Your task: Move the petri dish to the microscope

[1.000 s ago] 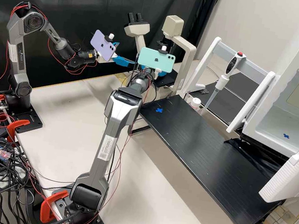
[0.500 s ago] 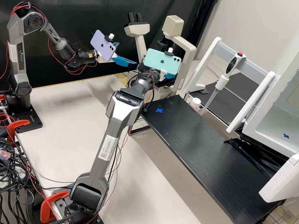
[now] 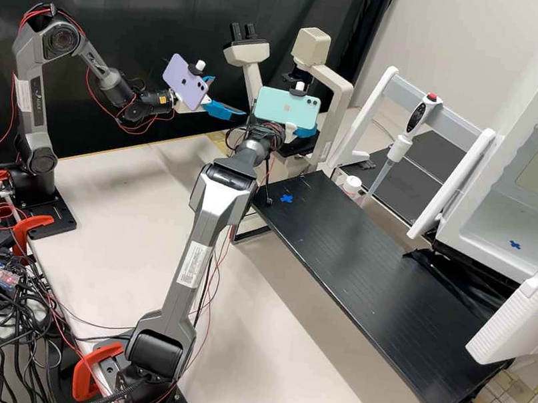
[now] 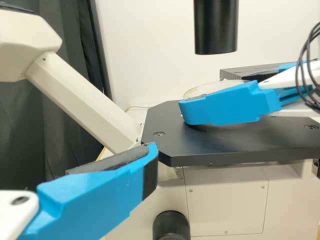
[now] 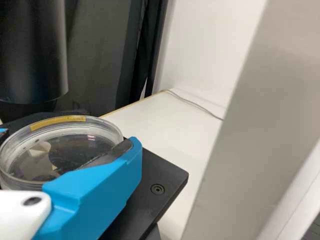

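Observation:
In the high view my left gripper [image 3: 229, 97] hangs left of the microscope [image 3: 247, 52], fingers apart and empty; in the left wrist view the left gripper [image 4: 151, 162] has one finger showing, in front of the black stage [image 4: 215, 145]. My right gripper [image 3: 305, 133] is at the microscope stage, partly behind its mint phone. The right wrist view has the right gripper [image 5: 67, 137] shut on the clear petri dish [image 5: 22, 147], which bears a yellow strip. Over the stage, below the black cylinder, the petri dish [image 4: 202, 91] sits low; contact with the stage cannot be told.
A black raised shelf [image 3: 367, 263] with a blue cross stands to the right of the microscope. Behind it are a pipette [image 3: 407, 131] on a white rack and a white-capped bottle [image 3: 351, 185]. An open white chamber [image 3: 516, 218] stands at the right.
My right gripper has shifted right toward the microscope's upright, then slightly back left in the high view. The left arm has kept still.

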You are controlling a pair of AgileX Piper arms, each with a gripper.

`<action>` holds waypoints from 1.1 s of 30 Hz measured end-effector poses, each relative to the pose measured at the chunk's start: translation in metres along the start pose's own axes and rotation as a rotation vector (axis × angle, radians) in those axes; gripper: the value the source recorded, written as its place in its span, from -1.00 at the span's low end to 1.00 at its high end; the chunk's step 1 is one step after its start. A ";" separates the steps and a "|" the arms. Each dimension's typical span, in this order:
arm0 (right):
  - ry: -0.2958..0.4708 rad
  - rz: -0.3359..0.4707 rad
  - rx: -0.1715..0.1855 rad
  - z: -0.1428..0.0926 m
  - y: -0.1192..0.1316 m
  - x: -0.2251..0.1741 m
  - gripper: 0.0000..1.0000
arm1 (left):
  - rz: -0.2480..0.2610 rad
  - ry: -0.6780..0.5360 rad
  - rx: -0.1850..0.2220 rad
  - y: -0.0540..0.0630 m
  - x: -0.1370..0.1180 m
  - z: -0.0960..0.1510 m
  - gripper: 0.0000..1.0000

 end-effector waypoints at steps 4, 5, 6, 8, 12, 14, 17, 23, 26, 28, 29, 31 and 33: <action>-0.005 -0.009 -0.010 0.000 -0.001 0.001 -1.00 | 0.000 0.000 0.000 0.000 0.000 0.000 1.00; -0.005 -0.013 -0.004 0.000 -0.002 0.002 -1.00 | 0.000 0.000 0.000 0.000 0.000 0.000 1.00; -0.005 -0.016 -0.002 0.000 -0.003 0.002 -1.00 | 0.000 0.000 0.000 0.000 0.000 0.000 1.00; -0.001 -0.024 -0.003 0.001 -0.005 0.003 -1.00 | 0.000 0.000 0.000 0.000 0.000 0.000 1.00; 0.008 -0.038 0.038 0.000 -0.007 0.004 -1.00 | 0.000 0.000 0.000 0.000 0.000 0.000 1.00; 0.011 -0.041 0.040 0.000 -0.007 0.004 -1.00 | 0.000 0.000 0.000 0.000 0.000 0.000 1.00; 0.021 -0.047 0.040 -0.001 -0.008 0.004 1.00 | 0.000 0.000 0.000 0.000 0.000 0.000 1.00; 0.037 -0.056 0.040 -0.002 -0.009 0.003 1.00 | 0.000 0.000 0.000 0.000 0.000 0.000 1.00; 0.037 -0.056 0.040 -0.002 -0.009 0.003 1.00 | 0.000 0.000 0.000 0.000 0.000 0.000 1.00; 0.037 -0.056 0.040 -0.002 -0.009 0.003 1.00 | 0.000 0.000 0.000 0.000 0.000 0.000 1.00; 0.037 -0.056 0.040 -0.002 -0.009 0.003 1.00 | 0.000 0.000 0.000 0.000 0.000 0.000 1.00; 0.037 -0.056 0.040 -0.002 -0.009 0.003 1.00 | 0.000 0.000 0.000 0.000 0.000 0.000 1.00; 0.037 -0.056 0.040 -0.002 -0.009 0.003 1.00 | 0.000 0.000 0.000 0.000 0.000 0.000 1.00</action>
